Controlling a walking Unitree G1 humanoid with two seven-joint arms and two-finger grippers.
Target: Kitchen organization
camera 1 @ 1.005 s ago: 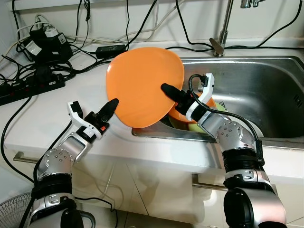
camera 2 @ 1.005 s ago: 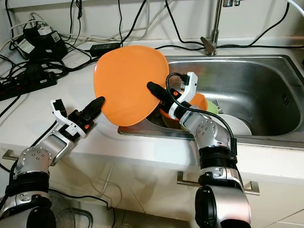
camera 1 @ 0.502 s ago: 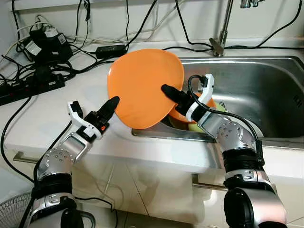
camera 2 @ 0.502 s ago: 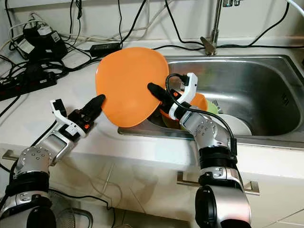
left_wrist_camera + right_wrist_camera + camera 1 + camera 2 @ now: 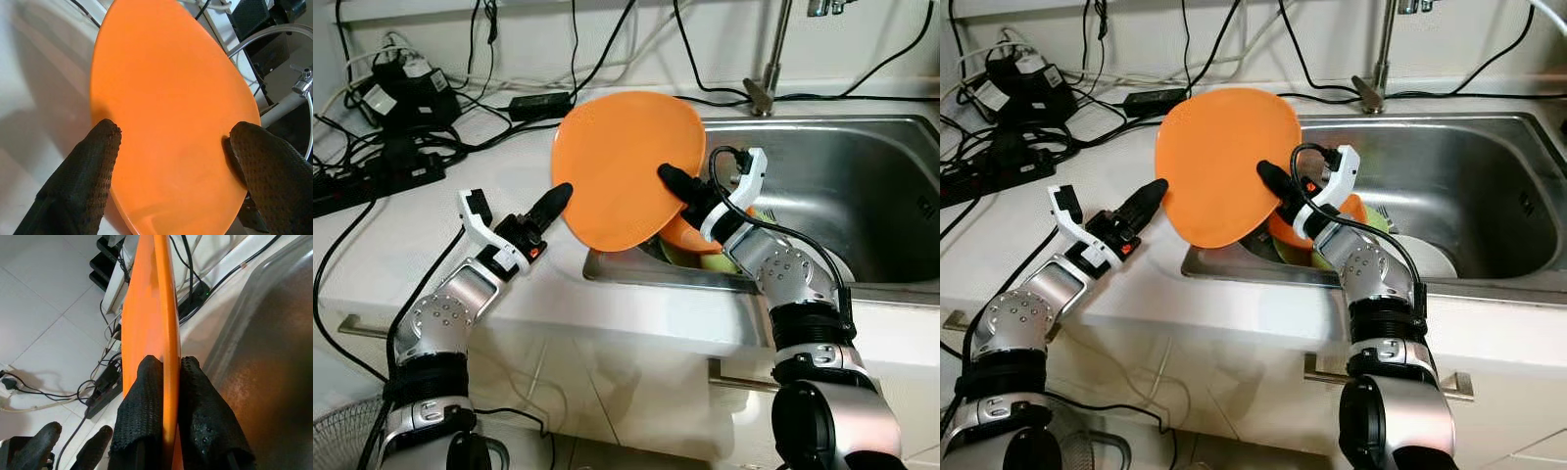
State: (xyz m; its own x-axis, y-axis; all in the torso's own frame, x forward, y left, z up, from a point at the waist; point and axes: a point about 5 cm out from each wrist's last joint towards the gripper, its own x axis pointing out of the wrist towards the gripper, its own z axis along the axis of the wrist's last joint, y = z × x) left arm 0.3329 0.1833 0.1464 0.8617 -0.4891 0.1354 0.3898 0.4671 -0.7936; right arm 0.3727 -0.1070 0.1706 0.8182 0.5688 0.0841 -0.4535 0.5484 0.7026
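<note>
Left eye view: right gripper (image 5: 677, 186) pinches the upright orange plate (image 5: 626, 166), and the open left gripper (image 5: 553, 203) waits just left.

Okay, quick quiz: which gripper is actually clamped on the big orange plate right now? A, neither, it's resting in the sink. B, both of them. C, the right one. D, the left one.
C: the right gripper has its jaws shut on the orange plate's rim, holding it up on edge, while the left gripper is open.
</note>
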